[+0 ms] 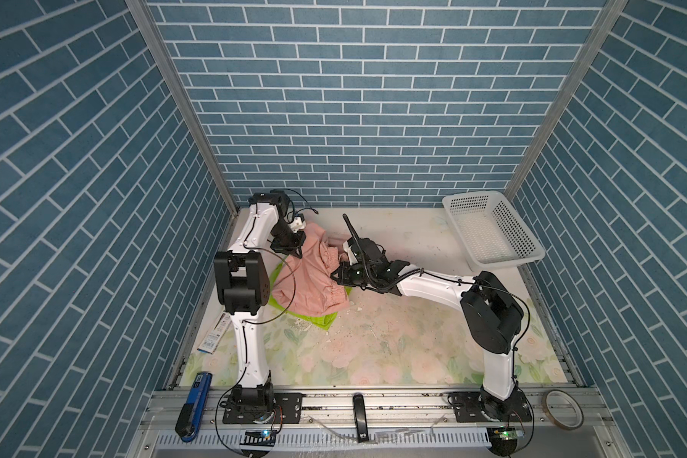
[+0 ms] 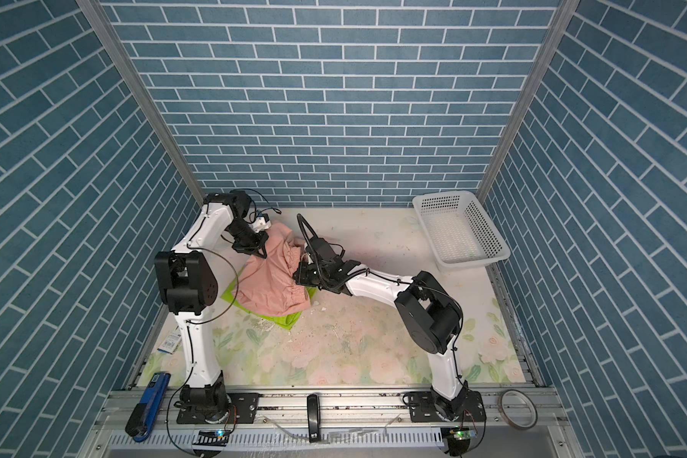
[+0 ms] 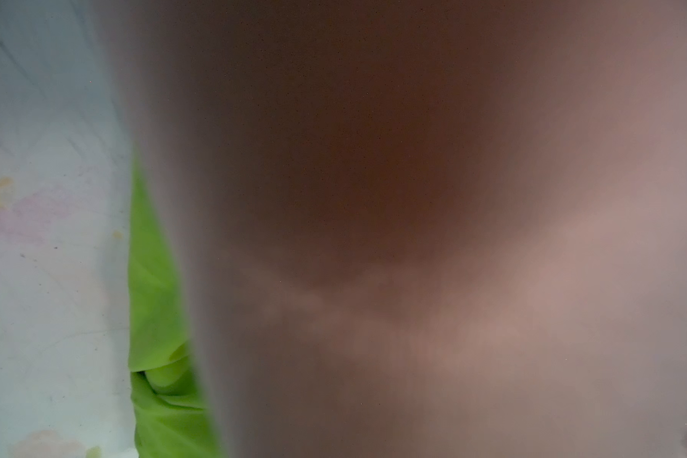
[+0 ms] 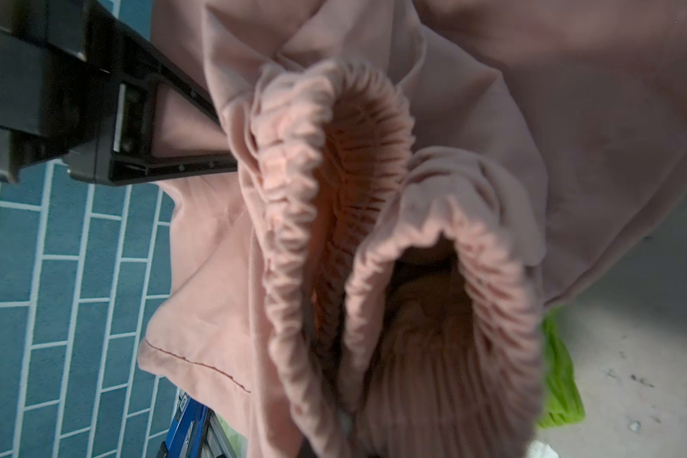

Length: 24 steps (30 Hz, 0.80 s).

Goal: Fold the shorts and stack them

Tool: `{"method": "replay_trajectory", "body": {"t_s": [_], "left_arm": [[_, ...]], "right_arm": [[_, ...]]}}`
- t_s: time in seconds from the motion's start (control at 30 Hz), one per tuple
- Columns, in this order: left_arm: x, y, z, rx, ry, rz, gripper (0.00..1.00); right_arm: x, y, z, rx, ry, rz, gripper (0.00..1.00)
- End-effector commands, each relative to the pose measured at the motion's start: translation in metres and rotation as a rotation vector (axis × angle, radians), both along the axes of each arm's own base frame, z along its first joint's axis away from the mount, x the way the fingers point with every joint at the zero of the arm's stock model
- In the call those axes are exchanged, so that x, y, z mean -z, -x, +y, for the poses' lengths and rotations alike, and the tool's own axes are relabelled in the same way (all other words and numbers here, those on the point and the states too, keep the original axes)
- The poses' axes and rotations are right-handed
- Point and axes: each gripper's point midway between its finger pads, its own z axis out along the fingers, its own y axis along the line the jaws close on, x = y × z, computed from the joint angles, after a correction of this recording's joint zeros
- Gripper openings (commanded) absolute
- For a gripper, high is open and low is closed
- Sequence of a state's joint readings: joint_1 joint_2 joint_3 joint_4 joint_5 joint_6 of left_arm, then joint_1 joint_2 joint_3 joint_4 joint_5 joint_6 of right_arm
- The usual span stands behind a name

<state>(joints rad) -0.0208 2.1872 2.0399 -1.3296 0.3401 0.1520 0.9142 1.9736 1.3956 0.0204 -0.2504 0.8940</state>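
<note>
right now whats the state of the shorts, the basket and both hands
pink shorts, bunched and partly lifted
green shorts, lying flat, mostly covered by pink shorts
basket, upright, empty
left hand, shut on pink shorts
right hand, shut on pink shorts' waistband

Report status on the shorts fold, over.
Left end effector shut on pink shorts; right end effector shut on their waistband. Pink shorts bunched over green shorts. Basket stands apart.
</note>
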Motion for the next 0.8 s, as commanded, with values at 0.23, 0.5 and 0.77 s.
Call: {"method": "replay_trajectory", "body": {"t_s": [0.23, 0.5, 0.77], "left_arm": [[0.035, -0.023, 0.052, -0.100, -0.062, -0.044, 0.35], [-0.011, -0.032, 0.043, -0.175, 0.006, -0.160, 1.00], [-0.040, 0.006, 0.048, -0.352, -0.010, -0.234, 1.00]], "right_arm": [[0.024, 0.010, -0.021, -0.064, 0.184, -0.041, 0.56], [-0.006, 0.046, -0.025, -0.317, 0.132, -0.141, 0.80], [0.013, 0.058, -0.035, -0.361, 0.147, -0.104, 0.87]]}}
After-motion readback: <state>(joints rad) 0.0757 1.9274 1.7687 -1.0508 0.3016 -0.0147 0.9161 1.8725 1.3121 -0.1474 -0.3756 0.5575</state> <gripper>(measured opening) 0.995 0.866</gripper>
